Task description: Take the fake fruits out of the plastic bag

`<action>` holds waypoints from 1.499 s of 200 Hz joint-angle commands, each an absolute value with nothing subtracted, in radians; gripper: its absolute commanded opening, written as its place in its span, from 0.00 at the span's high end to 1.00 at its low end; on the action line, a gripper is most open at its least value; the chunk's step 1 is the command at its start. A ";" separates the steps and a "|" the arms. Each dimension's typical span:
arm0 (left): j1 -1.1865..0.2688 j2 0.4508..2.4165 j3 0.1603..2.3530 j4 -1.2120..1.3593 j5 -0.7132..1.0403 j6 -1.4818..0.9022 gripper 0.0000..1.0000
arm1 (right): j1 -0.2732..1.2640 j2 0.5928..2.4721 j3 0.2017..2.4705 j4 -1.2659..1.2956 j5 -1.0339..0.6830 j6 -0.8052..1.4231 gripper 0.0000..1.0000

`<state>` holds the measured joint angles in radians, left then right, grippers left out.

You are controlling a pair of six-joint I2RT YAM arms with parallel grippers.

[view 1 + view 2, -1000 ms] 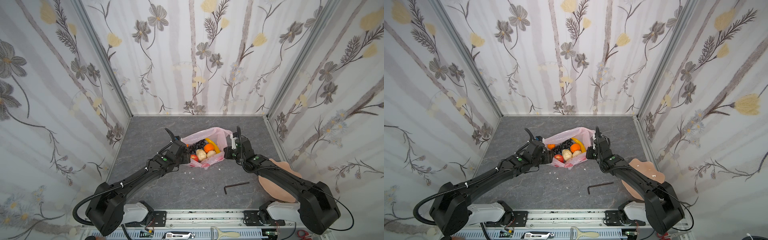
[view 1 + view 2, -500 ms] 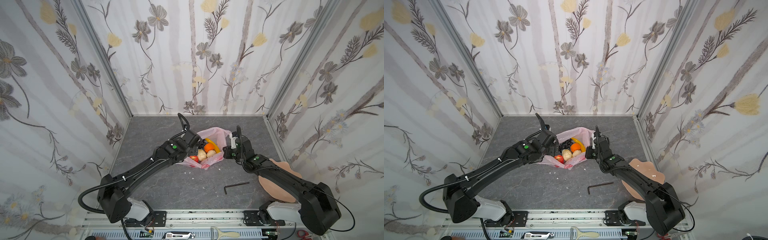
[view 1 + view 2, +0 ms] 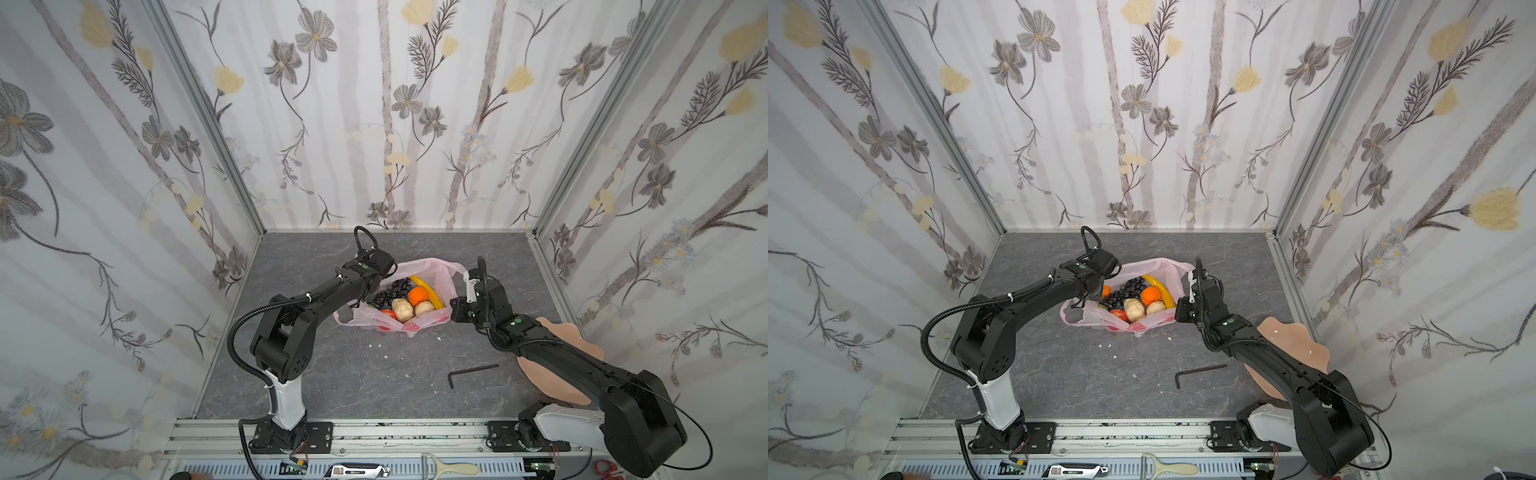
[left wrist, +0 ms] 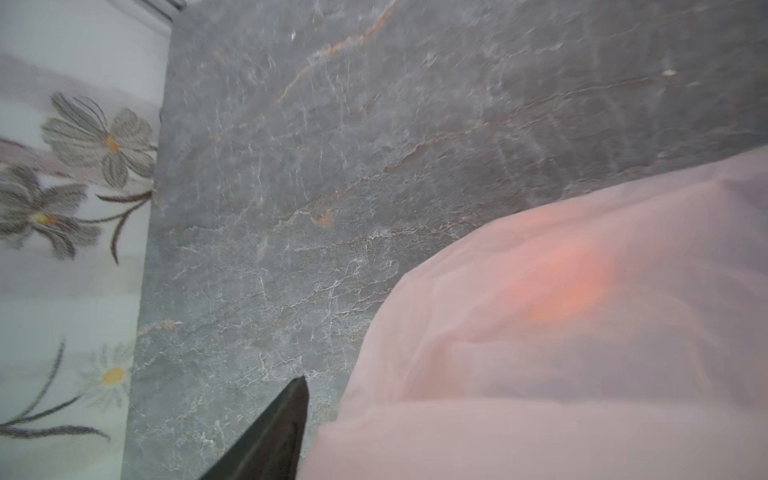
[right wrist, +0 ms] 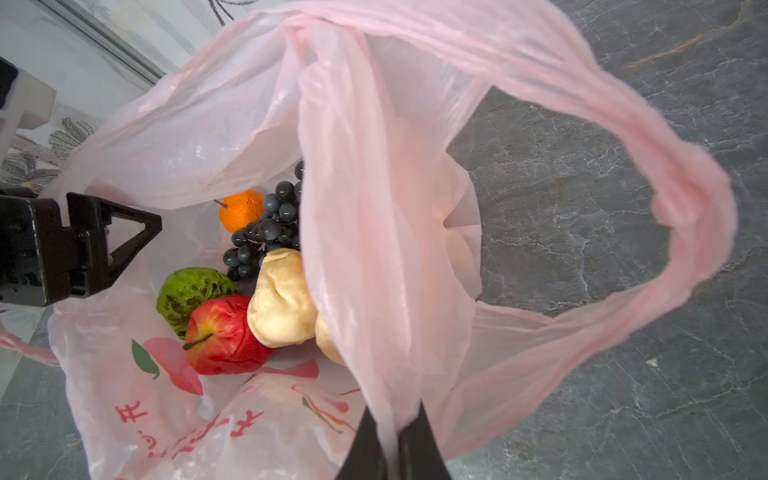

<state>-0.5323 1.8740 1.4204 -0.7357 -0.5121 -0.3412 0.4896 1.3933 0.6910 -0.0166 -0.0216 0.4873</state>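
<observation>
Right wrist view: the right gripper (image 5: 392, 417) has its jaws pinching the plastic bag (image 5: 353, 208) on the worktop (image 5: 623, 166), with the fake fruits (image 5: 282, 307) inside. The left gripper's (image 5: 137, 232) jaws stand open.

A matte-black jointed left arm (image 3: 324, 297) and right arm (image 3: 582, 368) are carried on white base casings (image 3: 286, 405). Black ribbed cables (image 3: 231, 340) are looped alongside, green dots (image 3: 517, 322) are set in the links, and the right gripper (image 5: 395, 432) is tipped with dark wedge-shaped jaws.
</observation>
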 commanded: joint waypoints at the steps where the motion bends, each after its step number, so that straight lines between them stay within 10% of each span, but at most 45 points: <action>1: -0.439 1.887 1.419 -0.691 -0.350 -0.381 0.55 | 0.458 1.408 0.668 0.064 -0.037 0.458 0.92; 26: -0.314 1.844 1.365 -0.553 -0.136 -0.418 0.89 | 0.379 1.441 0.631 0.121 -0.153 0.460 0.95; 86: -0.307 1.876 1.447 -0.510 0.020 -0.397 1.00 | 0.448 1.510 0.697 0.141 -0.200 0.459 0.96; 152: -0.393 1.854 1.445 -0.511 -0.097 -0.403 0.49 | 0.524 1.536 0.721 0.110 -0.162 0.447 0.91; 202: -0.492 1.662 1.301 -0.496 -0.269 -0.537 0.05 | 0.526 1.480 0.784 -0.058 0.008 0.382 0.39; 240: -0.529 1.606 1.157 -0.433 -0.283 -0.611 0.03 | 0.534 1.470 0.885 -0.115 0.070 0.295 0.15; 300: -0.529 1.659 1.114 -0.381 -0.235 -0.606 0.28 | 0.582 1.690 1.130 -0.196 0.187 0.165 0.16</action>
